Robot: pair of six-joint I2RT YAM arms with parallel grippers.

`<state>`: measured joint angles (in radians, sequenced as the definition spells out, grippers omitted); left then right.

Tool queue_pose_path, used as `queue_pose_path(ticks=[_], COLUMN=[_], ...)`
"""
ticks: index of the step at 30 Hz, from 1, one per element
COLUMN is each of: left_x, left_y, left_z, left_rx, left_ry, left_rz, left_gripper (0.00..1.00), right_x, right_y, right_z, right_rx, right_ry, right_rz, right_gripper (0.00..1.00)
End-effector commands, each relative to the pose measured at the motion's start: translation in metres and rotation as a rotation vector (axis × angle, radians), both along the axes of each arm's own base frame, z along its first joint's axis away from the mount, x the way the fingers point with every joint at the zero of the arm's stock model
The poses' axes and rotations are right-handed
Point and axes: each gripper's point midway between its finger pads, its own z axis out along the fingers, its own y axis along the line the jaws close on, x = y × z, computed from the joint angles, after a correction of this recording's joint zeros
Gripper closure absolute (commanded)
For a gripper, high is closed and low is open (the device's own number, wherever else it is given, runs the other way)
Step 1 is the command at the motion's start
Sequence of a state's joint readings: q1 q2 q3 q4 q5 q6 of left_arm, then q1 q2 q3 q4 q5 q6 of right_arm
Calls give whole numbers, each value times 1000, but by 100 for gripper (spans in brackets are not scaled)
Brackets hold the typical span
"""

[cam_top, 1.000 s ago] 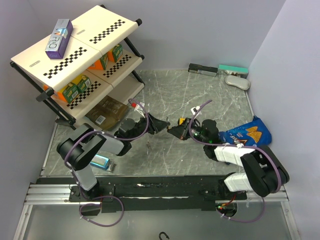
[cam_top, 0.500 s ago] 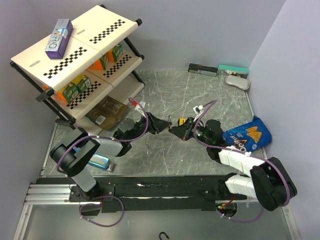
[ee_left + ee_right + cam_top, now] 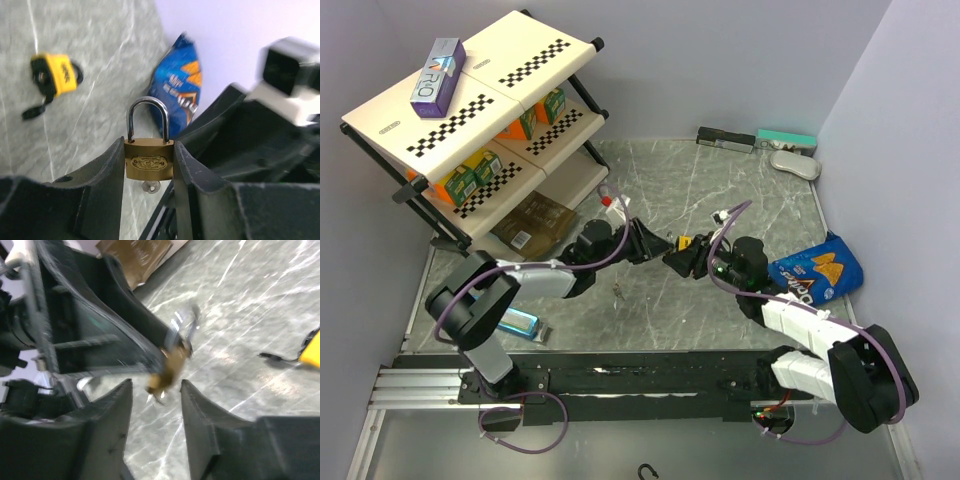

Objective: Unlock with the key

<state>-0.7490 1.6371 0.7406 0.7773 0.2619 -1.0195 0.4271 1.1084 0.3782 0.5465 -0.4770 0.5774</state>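
Left gripper (image 3: 149, 150) clamps brass padlock (image 3: 148, 163); right gripper (image 3: 156, 387) gapes empty; Doritos bag (image 3: 817, 270) nearby.

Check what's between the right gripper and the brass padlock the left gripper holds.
Only the small silver key in the brass padlock's underside; the right wrist view shows it between the right gripper's open fingers.

The purple box (image 3: 438, 75) on the shelf (image 3: 520, 50) carries large pale letters too small to read, the blue chip bag (image 3: 817, 270) shows what may be the Doritos logo, the yellow tape measure bears blurred black lettering, and the brass padlock (image 3: 149, 161) an embossed oval plate, illegible.
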Motion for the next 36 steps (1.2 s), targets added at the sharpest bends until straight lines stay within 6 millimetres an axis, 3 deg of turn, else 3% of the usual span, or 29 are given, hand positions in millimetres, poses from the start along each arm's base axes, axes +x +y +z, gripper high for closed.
queue_pose_path(ticks=[1, 7, 12, 18, 19, 26, 28, 30, 34, 36], left_x=[-3, 16, 12, -21, -34, -80, -84, -94, -101, -100], left_y=[-12, -1, 17, 31, 30, 47, 50, 52, 58, 59], left_z=[-11, -31, -29, -19, -6, 32, 29, 39, 52, 48], left_rx=[31, 118, 174, 180, 137, 78, 82, 25, -4, 20], left_ry=[82, 84, 44, 60, 43, -62, -65, -106, -157, -159], left_rz=[-69, -66, -138, -313, -378, -699, -733, -788, -815, -810], left_gripper=[99, 99, 99, 99, 99, 99, 99, 99, 99, 99], right_x=[18, 13, 8, 3, 3, -22, -28, -30, -31, -36], right_y=[-6, -13, -15, -8, -5, 10, 13, 15, 21, 25], right_z=[33, 32, 46, 64, 71, 102, 112, 119, 115, 109], right_rx=[15, 10, 66, 58, 59, 71, 74, 78, 96, 131], right_ry=[-126, -131, -157, -235, -259, -389, -423, -444, -432, -391], right_rz=[-60, -79, -34, 88, 114, 327, 373, 402, 469, 502], right_gripper=[43, 25, 21, 19, 19, 18, 18, 18, 18, 18])
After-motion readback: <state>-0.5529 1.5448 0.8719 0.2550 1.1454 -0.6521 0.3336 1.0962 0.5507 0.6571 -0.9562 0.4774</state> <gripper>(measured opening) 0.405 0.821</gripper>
